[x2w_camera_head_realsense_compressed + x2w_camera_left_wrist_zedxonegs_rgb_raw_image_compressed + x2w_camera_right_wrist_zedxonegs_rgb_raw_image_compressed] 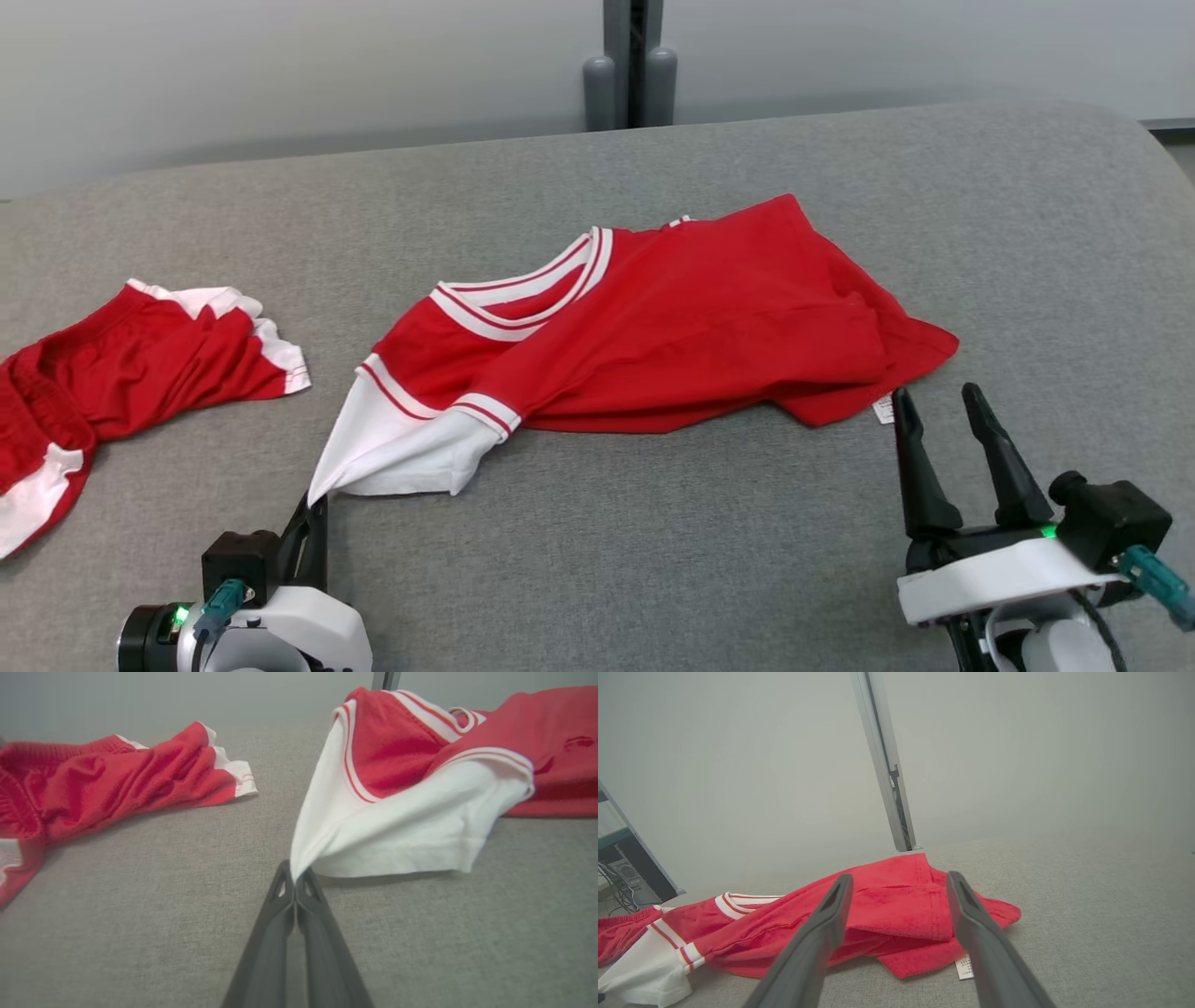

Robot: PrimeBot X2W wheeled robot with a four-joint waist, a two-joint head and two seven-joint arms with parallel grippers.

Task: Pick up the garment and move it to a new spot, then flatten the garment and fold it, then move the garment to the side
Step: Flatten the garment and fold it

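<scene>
The garment is a red shirt with white sleeves and a striped white collar, lying rumpled in the middle of the grey padded table. My left gripper is shut on the tip of its white sleeve, which is pulled into a point at the closed fingertips. My right gripper stands open just in front of the shirt's right hem, close to the white care label, with nothing between its fingers. In the right wrist view the red hem lies beyond the spread fingers.
A second red and white garment lies crumpled at the table's left edge, also in the left wrist view. A grey post rises behind the table against a pale wall. The table's far right corner curves away.
</scene>
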